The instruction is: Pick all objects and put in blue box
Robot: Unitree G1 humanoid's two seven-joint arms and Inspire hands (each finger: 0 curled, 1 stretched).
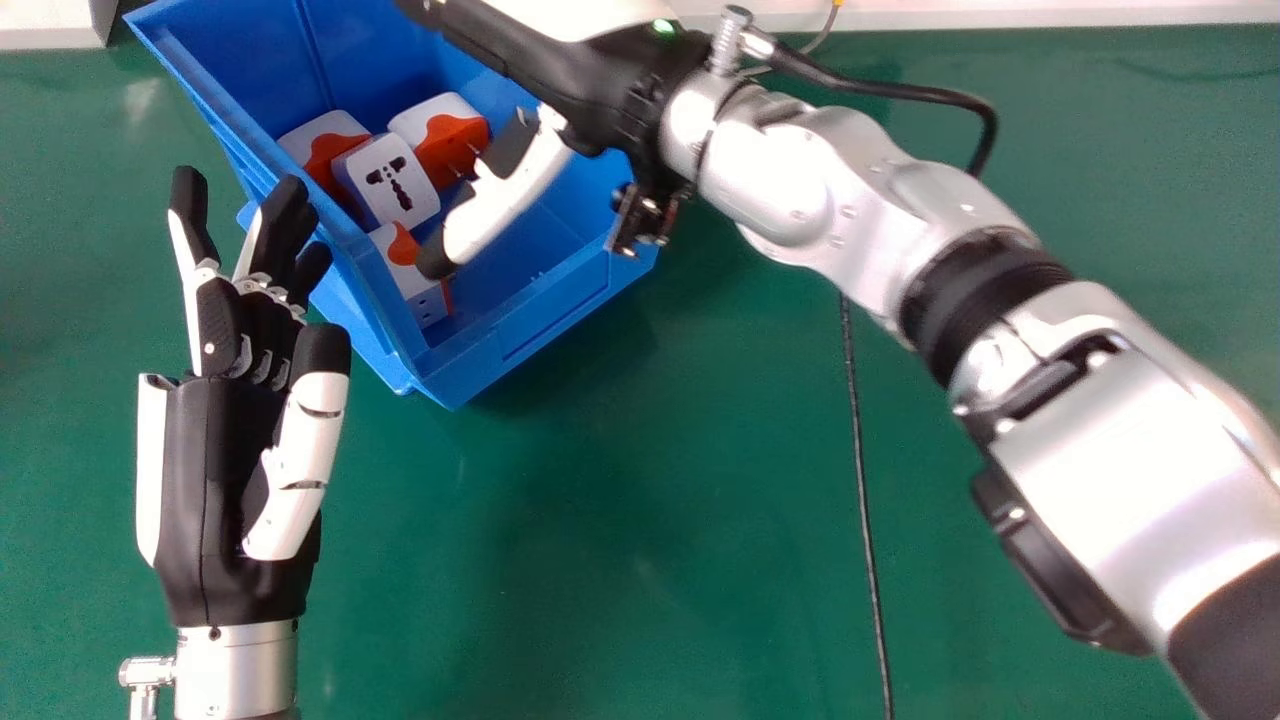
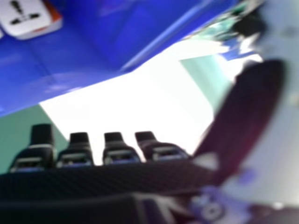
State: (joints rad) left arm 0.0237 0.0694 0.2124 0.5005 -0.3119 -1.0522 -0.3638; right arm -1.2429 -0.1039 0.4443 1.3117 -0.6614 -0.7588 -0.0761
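My right hand [image 1: 510, 190] is over the blue box [image 1: 545, 325], its white, black-tipped thumb pointing down into it. The right hand [image 2: 114, 151] has its fingers straight and holds nothing. Several white and orange plug adapters lie inside the box, among them a socket-faced one [image 1: 390, 182] and another [image 1: 425, 300] near the thumb tip. In the right hand view a white adapter [image 2: 28, 17] sits against blue plastic. My left hand [image 1: 225, 450] is tilted upward beside the box's left side, with relaxed fingers and nothing in it.
Green tabletop [image 1: 640, 560] surrounds the box. A thin black cable [image 1: 862, 490] runs across it beneath the silver right forearm. Along the far edge of the table is a white strip [image 1: 1060, 12].
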